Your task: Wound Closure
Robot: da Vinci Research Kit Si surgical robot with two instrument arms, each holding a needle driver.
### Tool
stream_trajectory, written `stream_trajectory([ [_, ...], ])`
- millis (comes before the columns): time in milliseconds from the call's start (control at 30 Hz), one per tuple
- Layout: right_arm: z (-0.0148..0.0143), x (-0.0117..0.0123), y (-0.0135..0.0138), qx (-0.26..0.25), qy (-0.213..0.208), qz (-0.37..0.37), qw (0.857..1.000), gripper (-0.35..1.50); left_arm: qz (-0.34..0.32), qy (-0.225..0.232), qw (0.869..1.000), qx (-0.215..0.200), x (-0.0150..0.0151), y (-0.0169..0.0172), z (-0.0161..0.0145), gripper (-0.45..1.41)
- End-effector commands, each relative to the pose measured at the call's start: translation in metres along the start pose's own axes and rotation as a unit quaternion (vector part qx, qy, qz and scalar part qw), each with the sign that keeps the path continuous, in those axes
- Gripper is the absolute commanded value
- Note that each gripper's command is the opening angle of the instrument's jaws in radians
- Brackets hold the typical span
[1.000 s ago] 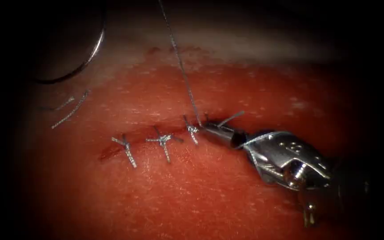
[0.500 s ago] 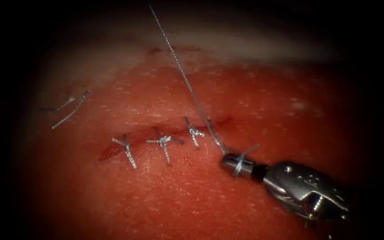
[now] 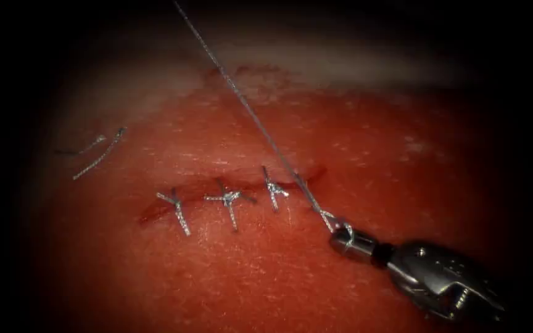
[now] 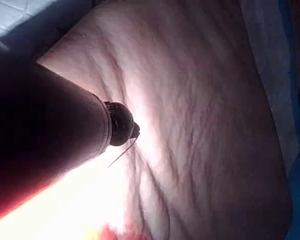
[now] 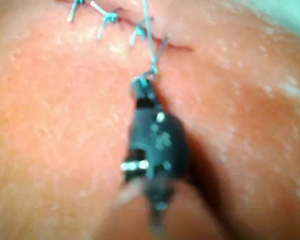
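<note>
The right tool (image 3: 342,234) lies on the right side of the cut (image 3: 208,187), jaws shut on the thread, with a small loop wound around their tip. From there a taut strand of thread (image 3: 248,111) climbs up and left, crossing the cut's right end, and leaves the picture. The right wrist view has the same tool (image 5: 144,89) with the thread (image 5: 149,30) running on to the stitches. In the left wrist view the left tool's (image 4: 124,125) dark shaft hangs above pale tissue with a thin strand (image 4: 122,152) at its tip. The needle is out of sight.
Three knotted stitches (image 3: 177,206) (image 3: 229,198) (image 3: 272,190) cross the cut. Two cut ends of thread (image 3: 100,155) lie on the tissue (image 3: 248,277) at the far left. Red fluid marks the cut's left end (image 3: 149,213). The tissue's pale far edge (image 3: 340,61) runs behind.
The right tool has drawn back from the cut toward the lower right, pulling the thread with it. The long strand now leans further left. The needle's curve at upper left has gone from view.
</note>
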Motion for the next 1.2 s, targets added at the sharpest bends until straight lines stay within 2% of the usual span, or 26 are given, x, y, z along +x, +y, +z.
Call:
stream_trajectory([
  [33,0.0003,-0.0008,-0.0005,0.002,-0.001,0.001,1.000,-0.35,0.000,0.002,1.000,-0.001,0.0001,-0.0002,0.0006,-0.35],
  [200,-0.0002,-0.0005,-0.0009,0.013,0.009,-0.034,0.999,-0.35,0.000,0.008,1.000,0.002,0.0012,-0.0017,-0.0007,-0.35],
  [500,-0.0010,-0.0012,-0.0009,0.017,0.011,-0.054,0.998,-0.35,0.000,0.013,1.000,0.001,0.0024,-0.0026,-0.0016,-0.35],
  [933,-0.0004,-0.0016,-0.0007,0.016,0.015,-0.058,0.998,-0.35,-0.001,0.048,0.999,0.001,0.0094,-0.0053,-0.0075,-0.35],
  [1067,-0.0001,-0.0021,-0.0006,0.015,0.012,-0.061,0.998,-0.35,-0.012,0.068,0.998,-0.007,0.0127,-0.0062,-0.0094,-0.35],
  [1200,-0.0002,-0.0026,-0.0006,0.016,0.006,-0.063,0.998,-0.35,-0.018,0.073,0.997,-0.006,0.0149,-0.0075,-0.0102,-0.35],
])
